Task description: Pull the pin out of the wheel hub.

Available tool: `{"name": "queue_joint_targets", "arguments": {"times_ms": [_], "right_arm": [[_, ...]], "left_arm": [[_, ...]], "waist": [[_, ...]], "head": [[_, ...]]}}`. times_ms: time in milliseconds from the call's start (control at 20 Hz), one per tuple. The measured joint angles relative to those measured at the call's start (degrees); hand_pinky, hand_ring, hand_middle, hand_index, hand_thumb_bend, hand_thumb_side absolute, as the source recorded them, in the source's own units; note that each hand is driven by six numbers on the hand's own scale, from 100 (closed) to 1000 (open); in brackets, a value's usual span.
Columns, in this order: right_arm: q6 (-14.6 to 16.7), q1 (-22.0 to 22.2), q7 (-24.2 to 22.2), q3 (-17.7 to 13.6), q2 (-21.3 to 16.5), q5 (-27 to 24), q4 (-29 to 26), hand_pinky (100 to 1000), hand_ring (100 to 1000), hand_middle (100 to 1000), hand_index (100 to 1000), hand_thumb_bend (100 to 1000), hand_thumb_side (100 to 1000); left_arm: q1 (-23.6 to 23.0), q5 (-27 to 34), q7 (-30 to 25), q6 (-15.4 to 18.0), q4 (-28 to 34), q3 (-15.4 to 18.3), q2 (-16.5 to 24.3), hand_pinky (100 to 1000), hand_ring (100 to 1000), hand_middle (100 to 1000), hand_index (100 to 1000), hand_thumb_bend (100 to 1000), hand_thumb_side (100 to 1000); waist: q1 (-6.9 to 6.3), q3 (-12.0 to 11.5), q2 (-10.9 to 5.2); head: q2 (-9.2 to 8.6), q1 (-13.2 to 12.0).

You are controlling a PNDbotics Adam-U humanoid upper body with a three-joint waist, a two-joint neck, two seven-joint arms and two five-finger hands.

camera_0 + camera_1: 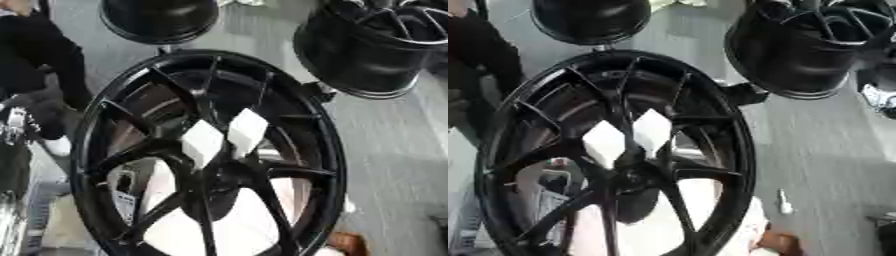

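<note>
A large black spoked wheel (105, 125) lies flat and fills the middle of both views. At its hub (219, 175), where the spokes meet, two white diamond-shaped pieces stick out side by side: one on the left (203, 142) and one on the right (246, 131). I cannot make out a pin apart from these white pieces. Neither of my hands shows in either view. A shiny silver and black part (13, 130) sits at the left edge, and I cannot tell what it is.
Two more black wheels are at the top, one in the centre (157, 20) and one on the right (367, 50). Grey floor (394, 150) lies to the right. A small white object (781, 201) lies on it. A dark-clothed person (35, 55) is at the upper left.
</note>
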State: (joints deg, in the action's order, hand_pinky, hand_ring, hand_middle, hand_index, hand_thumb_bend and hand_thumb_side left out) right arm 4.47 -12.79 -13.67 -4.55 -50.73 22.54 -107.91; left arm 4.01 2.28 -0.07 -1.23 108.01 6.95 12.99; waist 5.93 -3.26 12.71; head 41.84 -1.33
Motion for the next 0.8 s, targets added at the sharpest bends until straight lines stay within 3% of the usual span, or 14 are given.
{"name": "queue_joint_targets", "arguments": {"times_ms": [200,500,650,800], "right_arm": [[0.8,-1.5,-2.5,0.6,-1.8,0.3,-0.6,892,804,733,768,100,355],[3.6,-4.8,-14.8,3.2,-6.3,0.5,-2.5,903,831,758,792,142,525],[4.3,-7.0,-22.0,4.3,-7.6,-0.3,-3.2,903,830,756,792,165,521],[4.8,-9.2,-25.9,5.1,-8.6,-1.3,-4.3,902,826,751,789,171,500]], "left_arm": [[-0.1,0.0,0.0,0.0,0.0,0.0,0.0,903,859,813,796,100,842],[-0.1,0.0,-0.1,-0.1,0.0,0.0,0.0,903,859,813,796,100,843],[-0.1,0.0,-0.1,-0.1,0.0,0.0,0.0,903,859,813,796,100,843],[-0.1,0.0,-0.2,0.0,0.0,-0.1,0.0,903,859,813,796,100,843]], "waist": [[0.0,0.0,0.0],[0.19,-0.3,-0.11],[0.22,-0.4,-0.22],[0.35,-0.6,-0.25]], "head": [[0.17,0.1],[0.37,0.4],[0.4,0.5],[0.41,0.6]]}}
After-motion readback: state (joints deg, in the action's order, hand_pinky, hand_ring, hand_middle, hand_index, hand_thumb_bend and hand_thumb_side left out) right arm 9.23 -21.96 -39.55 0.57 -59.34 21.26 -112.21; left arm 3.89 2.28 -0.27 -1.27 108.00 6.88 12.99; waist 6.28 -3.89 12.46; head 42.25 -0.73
